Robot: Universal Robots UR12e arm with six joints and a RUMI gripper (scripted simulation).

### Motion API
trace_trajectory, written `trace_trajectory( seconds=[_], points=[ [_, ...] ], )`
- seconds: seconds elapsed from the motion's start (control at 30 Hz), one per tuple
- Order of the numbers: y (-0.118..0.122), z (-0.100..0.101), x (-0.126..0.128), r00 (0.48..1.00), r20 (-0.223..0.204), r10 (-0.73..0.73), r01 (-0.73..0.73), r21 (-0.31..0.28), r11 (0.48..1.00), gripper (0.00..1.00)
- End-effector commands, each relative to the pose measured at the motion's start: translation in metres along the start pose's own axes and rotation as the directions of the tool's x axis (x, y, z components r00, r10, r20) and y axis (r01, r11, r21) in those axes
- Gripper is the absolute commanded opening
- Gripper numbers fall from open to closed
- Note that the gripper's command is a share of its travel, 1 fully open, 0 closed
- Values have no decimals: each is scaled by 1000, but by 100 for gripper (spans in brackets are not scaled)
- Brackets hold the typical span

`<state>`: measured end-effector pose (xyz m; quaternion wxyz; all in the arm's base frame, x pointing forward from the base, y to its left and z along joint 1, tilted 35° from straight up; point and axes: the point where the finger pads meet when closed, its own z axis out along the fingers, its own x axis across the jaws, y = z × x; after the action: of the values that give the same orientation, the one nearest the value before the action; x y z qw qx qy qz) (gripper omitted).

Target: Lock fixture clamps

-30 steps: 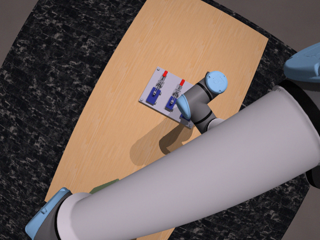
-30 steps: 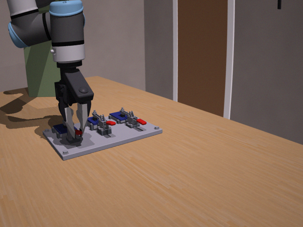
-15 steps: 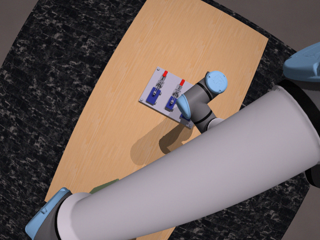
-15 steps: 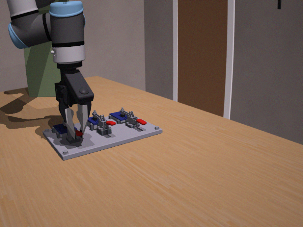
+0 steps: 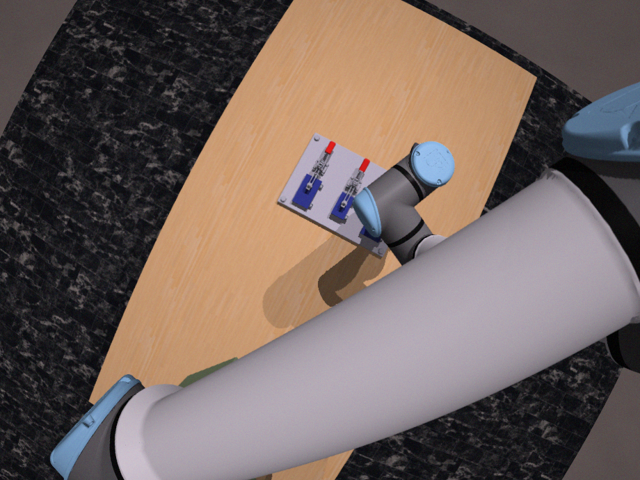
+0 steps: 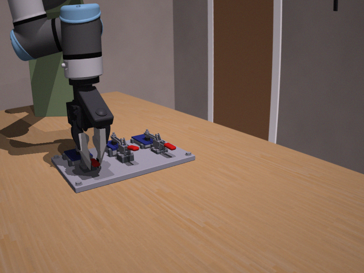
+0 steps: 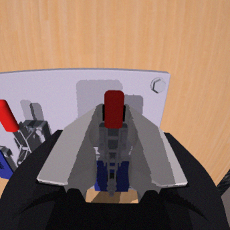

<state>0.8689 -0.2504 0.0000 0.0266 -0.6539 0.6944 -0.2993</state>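
A grey fixture plate lies on the wooden table and carries three toggle clamps with red handles and blue parts. My gripper is down on the plate and shut on the red handle of the near clamp, which lies low over the plate. In the top view the arm hides this clamp. The middle clamp and the far clamp have their handles lying flat. The middle handle shows at the left of the wrist view.
The wooden table stands on a dark stone floor. A green pedestal holds the arm's base behind the fixture. The upper arm crosses the front of the top view.
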Motion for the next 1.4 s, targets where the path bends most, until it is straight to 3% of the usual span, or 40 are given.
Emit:
trace_trajectory(
  seconds=[0.0, 1.0, 1.03, 1.37],
  points=[
    [-1, -1, 0, 1000, 0, 0, 0, 1, 1000, 0],
    [-1, -1, 0, 1000, 0, 0, 0, 1, 1000, 0],
    [-1, -1, 0, 1000, 0, 0, 0, 1, 1000, 28],
    [-1, -1, 0, 1000, 0, 0, 0, 1, 1000, 28]
  ],
)
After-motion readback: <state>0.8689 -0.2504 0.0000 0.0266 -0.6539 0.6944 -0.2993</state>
